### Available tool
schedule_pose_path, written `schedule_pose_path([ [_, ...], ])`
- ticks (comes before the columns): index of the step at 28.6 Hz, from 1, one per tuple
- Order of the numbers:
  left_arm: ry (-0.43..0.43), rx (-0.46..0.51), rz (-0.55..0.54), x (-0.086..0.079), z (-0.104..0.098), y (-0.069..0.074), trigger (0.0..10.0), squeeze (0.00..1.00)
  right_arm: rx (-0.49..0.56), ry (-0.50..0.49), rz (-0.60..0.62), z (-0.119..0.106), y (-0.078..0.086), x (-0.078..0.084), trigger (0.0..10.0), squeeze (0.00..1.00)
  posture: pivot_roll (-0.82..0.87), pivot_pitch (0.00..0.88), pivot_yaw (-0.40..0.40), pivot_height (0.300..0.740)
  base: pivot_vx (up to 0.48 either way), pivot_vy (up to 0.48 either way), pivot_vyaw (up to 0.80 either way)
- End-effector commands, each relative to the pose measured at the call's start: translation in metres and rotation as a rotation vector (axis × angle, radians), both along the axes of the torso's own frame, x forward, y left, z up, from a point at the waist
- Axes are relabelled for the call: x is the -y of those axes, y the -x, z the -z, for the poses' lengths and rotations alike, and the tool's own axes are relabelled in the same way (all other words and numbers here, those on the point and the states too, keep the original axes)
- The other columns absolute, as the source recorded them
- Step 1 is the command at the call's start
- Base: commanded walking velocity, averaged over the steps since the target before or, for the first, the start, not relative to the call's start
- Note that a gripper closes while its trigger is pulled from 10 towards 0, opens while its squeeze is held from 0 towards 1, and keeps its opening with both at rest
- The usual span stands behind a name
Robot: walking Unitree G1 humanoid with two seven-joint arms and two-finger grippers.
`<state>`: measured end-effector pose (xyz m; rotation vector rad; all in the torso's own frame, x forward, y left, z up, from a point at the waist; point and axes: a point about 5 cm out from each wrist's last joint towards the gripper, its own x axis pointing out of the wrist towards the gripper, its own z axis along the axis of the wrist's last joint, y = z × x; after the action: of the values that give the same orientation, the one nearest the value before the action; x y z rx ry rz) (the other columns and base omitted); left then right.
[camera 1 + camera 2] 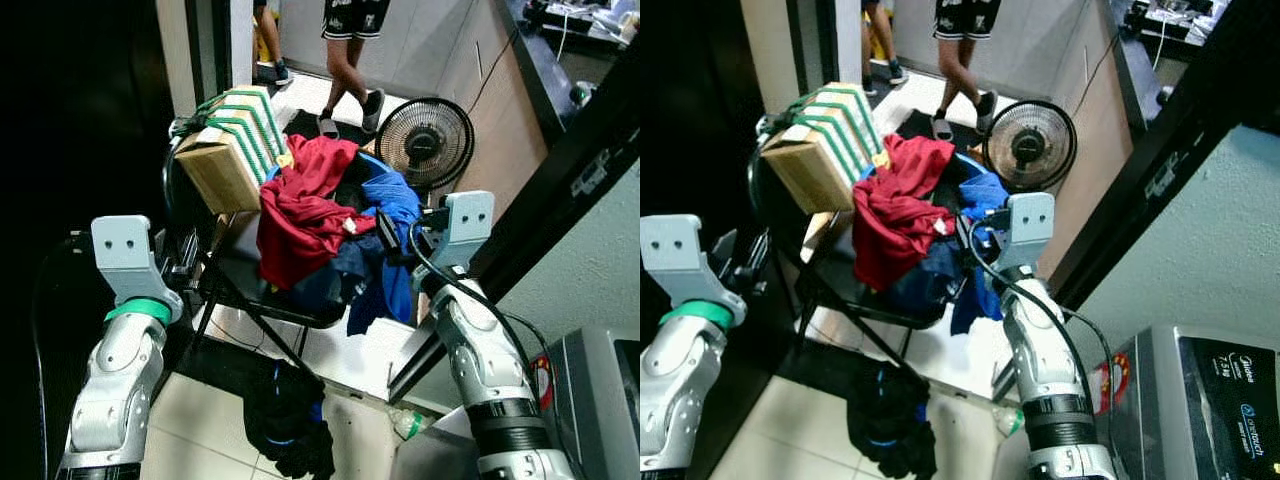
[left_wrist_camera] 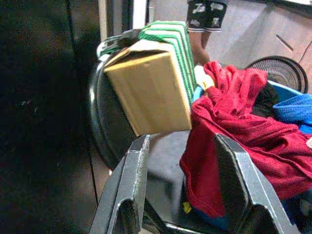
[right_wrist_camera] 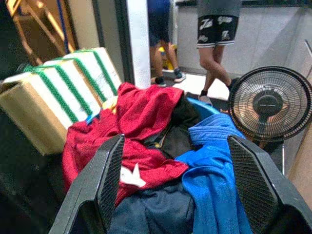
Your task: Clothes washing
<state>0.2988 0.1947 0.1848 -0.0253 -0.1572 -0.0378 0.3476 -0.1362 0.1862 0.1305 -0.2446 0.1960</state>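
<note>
The right gripper (image 3: 175,190) is raised with its fingers spread wide, just short of the clothes (image 1: 330,225) and aimed into them. The pile is heaped in a blue basket (image 3: 202,108) on a black folding chair (image 1: 235,290): a red shirt (image 1: 305,205) drapes over the top and down the front, a blue garment (image 1: 392,200) lies on the robot's right side, and something dark navy sits under both. The left gripper (image 2: 183,187) is held up too, its fingers apart, pointing at the chair seat below a cardboard box (image 1: 222,175) with green-striped packs (image 1: 245,120) stacked on it. The box sits beside the red shirt. On the floor beneath the chair lies a dark bundle (image 1: 285,415), probably more clothing. Behind the pile stands a black fan (image 1: 428,140), and beyond it a person's legs (image 1: 350,65). A grey washing machine (image 1: 1200,400) stands at the robot's right.
</note>
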Motion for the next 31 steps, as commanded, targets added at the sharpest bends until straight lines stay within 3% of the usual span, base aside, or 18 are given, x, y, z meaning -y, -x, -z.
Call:
schedule_pose_path([
  [1, -0.016, -0.023, 0.004, -0.0042, 0.0038, -0.0014, 10.0, 0.00, -0.013, -0.021, 0.038, 0.0082, 0.0034, 0.0043, 10.0, 0.00, 0.13, 0.000, 0.015, 0.740, 0.307, 0.000, 0.00],
  [22, -0.008, -0.004, 0.019, -0.0044, -0.0028, -0.0064, 10.0, 0.00, -0.019, -0.049, 0.055, 0.0120, 0.0042, 0.0034, 10.0, 0.00, 0.13, 0.000, 0.041, 0.740, 0.324, 0.000, 0.00],
  [23, -0.006, -0.004, 0.018, -0.0038, -0.0019, -0.0052, 10.0, 0.00, -0.018, -0.044, 0.048, 0.0111, 0.0036, 0.0026, 10.0, 0.00, 0.12, 0.000, 0.008, 0.740, 0.345, 0.000, 0.00],
  [31, 0.009, -0.008, 0.005, -0.0041, 0.0019, -0.0008, 10.0, 0.00, -0.019, -0.026, 0.024, 0.0089, 0.0024, -0.0009, 10.0, 0.00, 0.11, 0.000, -0.016, 0.740, 0.359, 0.000, 0.00],
])
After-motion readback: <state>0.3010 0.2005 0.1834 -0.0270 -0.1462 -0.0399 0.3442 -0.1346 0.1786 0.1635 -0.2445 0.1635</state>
